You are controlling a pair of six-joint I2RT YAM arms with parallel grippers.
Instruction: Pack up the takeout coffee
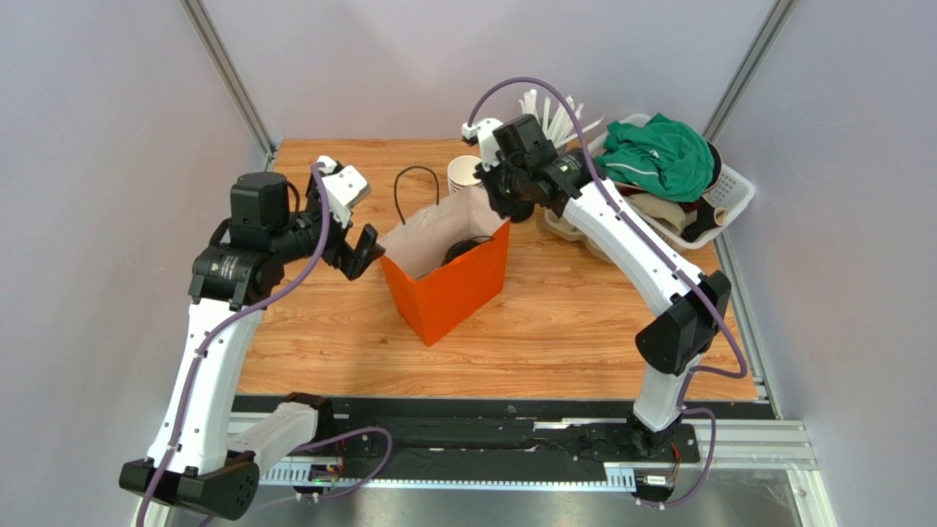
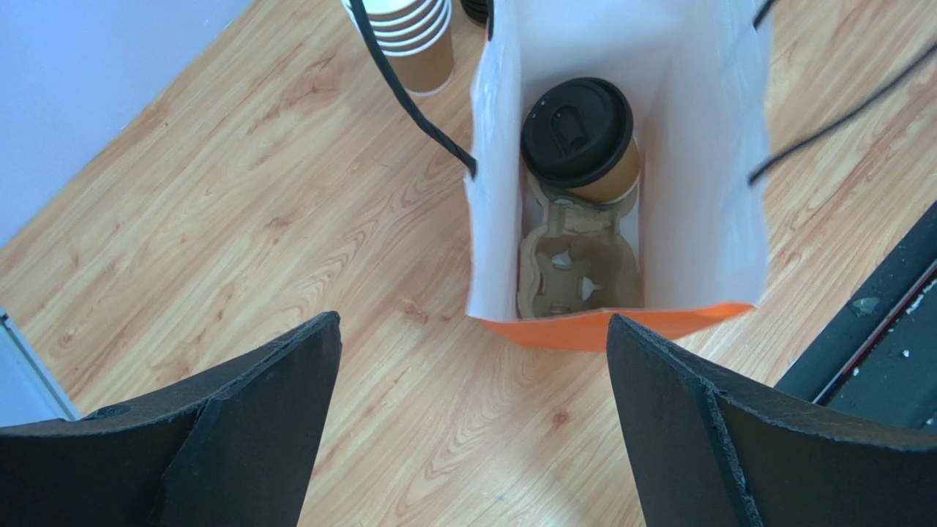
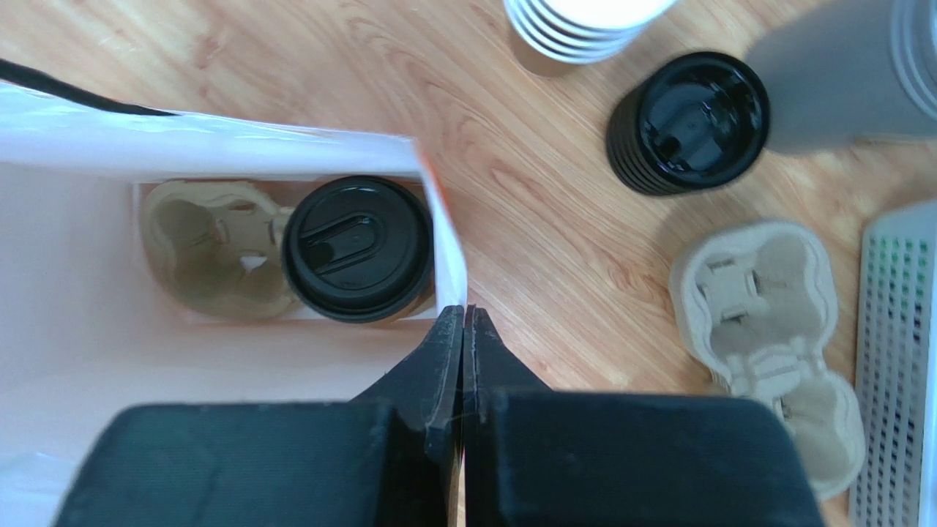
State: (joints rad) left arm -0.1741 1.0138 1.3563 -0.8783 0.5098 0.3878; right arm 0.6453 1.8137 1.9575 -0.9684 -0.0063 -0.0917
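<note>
The takeout coffee (image 2: 580, 132), a tan cup with a black lid (image 3: 357, 247), stands inside the orange bag (image 1: 451, 288) in one socket of a cardboard cup carrier (image 2: 577, 269). The carrier's other socket (image 3: 209, 247) holds nothing. My right gripper (image 3: 464, 311) is shut at the bag's far right corner, and the thin bag wall (image 3: 445, 253) runs in between its fingertips. My left gripper (image 2: 473, 318) hangs wide open over bare table just short of the bag's near rim (image 2: 627, 326), touching nothing. From above it sits left of the bag (image 1: 363, 250).
Behind the bag stand a stack of lidless paper cups (image 1: 464, 172) and a stack of black lids (image 3: 687, 121). A spare cardboard carrier (image 3: 770, 329) lies to the right. A white basket (image 1: 731, 192) with green cloth (image 1: 660, 154) fills the back right corner.
</note>
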